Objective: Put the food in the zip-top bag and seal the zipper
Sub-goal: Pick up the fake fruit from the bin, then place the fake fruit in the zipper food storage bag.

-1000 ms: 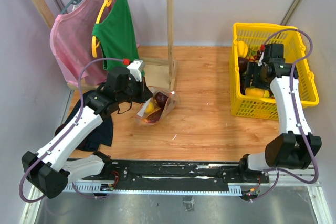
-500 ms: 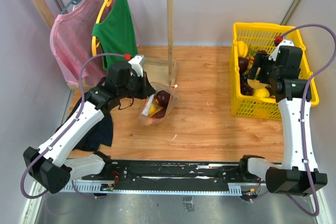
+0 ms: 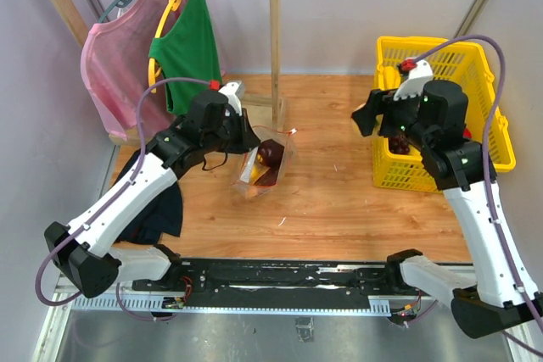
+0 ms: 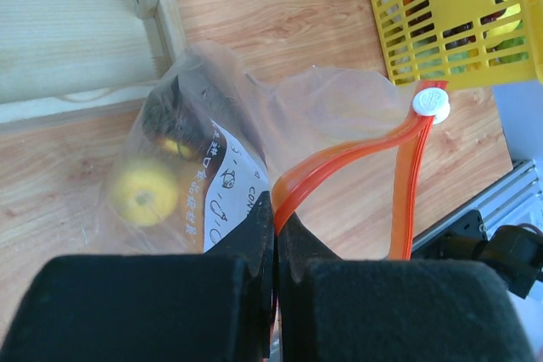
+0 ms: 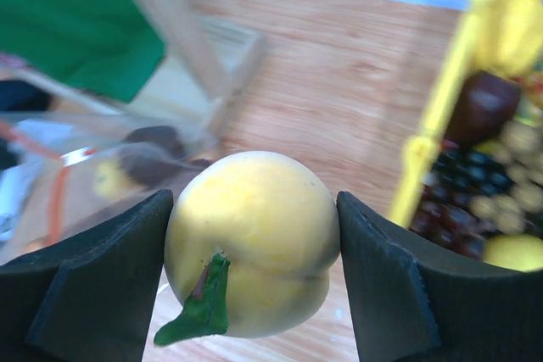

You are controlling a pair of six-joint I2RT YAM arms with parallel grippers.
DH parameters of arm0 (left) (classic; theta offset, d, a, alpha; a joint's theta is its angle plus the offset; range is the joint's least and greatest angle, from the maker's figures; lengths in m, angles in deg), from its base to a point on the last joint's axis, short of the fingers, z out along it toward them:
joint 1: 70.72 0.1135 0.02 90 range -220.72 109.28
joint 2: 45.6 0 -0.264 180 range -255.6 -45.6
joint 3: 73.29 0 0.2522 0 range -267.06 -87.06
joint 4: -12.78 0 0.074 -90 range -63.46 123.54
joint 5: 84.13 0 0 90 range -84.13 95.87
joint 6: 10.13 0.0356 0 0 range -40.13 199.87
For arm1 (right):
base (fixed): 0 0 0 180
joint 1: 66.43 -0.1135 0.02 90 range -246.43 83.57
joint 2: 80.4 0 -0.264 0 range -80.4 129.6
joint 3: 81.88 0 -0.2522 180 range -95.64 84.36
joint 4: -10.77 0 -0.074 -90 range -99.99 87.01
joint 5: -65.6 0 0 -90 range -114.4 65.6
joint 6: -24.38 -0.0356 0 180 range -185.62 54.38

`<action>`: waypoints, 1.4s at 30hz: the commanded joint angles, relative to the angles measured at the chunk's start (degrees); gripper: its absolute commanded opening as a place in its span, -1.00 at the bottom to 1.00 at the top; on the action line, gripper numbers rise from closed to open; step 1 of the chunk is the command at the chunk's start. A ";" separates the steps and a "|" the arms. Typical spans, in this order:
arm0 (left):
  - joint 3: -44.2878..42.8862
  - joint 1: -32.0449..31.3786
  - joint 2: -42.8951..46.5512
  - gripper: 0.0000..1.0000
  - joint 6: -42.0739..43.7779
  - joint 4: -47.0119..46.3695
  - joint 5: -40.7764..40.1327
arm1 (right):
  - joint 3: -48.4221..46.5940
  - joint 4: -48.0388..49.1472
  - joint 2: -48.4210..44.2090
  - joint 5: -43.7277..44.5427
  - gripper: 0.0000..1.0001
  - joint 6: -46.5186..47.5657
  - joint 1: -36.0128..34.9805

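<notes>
**A:** So, what is different from a second ago?

**B:** My right gripper (image 3: 363,119) has come up out of the yellow basket (image 3: 424,41) and swung across its left wall. It now hangs over the bare table (image 3: 331,197), clamped on a round yellow fruit (image 5: 250,239), with one pad on each side and the green leaf hanging below. My left gripper (image 4: 273,239) has meanwhile lifted the zip-top bag (image 3: 265,167) a little and turned its mouth more toward the right.

**A:** What does that mean for the job?

**B:** I judge that the pick is done and the drop is not, so one more piece of food is on its way. The zipper (image 4: 293,182) is undone. It bows open in a loop, with its white slider tab (image 4: 431,102) at the far end.

**A:** And where is the bag from your fruit?

**B:** To my left and lower, well apart across open table, near the foot of the wooden rack (image 3: 276,112). My left jaws are pressed together on the near end of the zipper strip and hold the mouth up. A small yellow fruit (image 4: 144,197) and a dark purple fruit (image 4: 174,112) already lie at the bottom. I think the carry must go further left, then down over the mouth.
</notes>
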 commanded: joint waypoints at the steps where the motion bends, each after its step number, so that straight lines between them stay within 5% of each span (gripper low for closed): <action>1: -3.56 -0.94 -1.30 -0.99 -2.93 0.50 -2.39 | 1.63 7.52 -1.16 -2.75 -0.13 -1.14 -9.88; 17: -5.24 -3.65 -4.12 -0.99 -6.57 3.18 -4.77 | 15.17 37.67 0.95 -6.76 -0.14 -4.00 -33.15; 34: -3.96 -3.78 -3.53 -0.99 -6.48 3.52 -5.45 | 31.77 54.67 9.31 -6.38 0.02 -3.20 -34.57; 42: -3.12 -3.74 -3.42 -0.99 -5.88 3.84 -6.10 | 29.92 53.20 11.88 -4.46 0.38 -1.42 -34.52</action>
